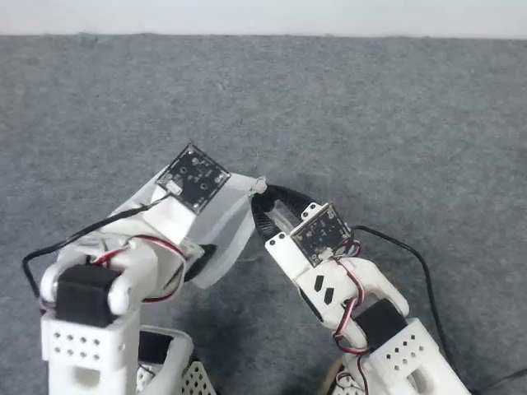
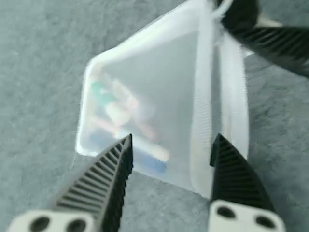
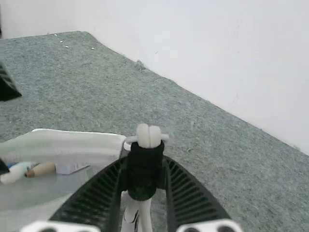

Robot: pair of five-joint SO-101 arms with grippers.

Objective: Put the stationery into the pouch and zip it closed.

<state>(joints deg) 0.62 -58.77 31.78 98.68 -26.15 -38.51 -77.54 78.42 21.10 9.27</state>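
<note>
A translucent white pouch [image 1: 233, 220] is held above the grey felt between the two arms. Inside it I see several stationery items [image 2: 120, 118], among them a green piece and pale sticks, and their ends show through the wall [image 3: 35, 170]. My left gripper [image 2: 171, 154] is open, its fingertips [image 2: 123, 154] straddling the pouch's [image 2: 154, 87] near edge and zip band. My right gripper [image 3: 145, 164] is shut on the zipper pull [image 3: 148, 136], a white tab, at the pouch's far corner [image 1: 259, 188]. That gripper also appears in the left wrist view as black fingers [image 2: 275, 41].
Grey felt [image 1: 370, 107] covers the whole table, with a white wall [image 3: 231, 43] along its far edge. Black cables [image 1: 412, 255] trail beside the right arm. White arm bases [image 1: 99, 346] stand at the near edge.
</note>
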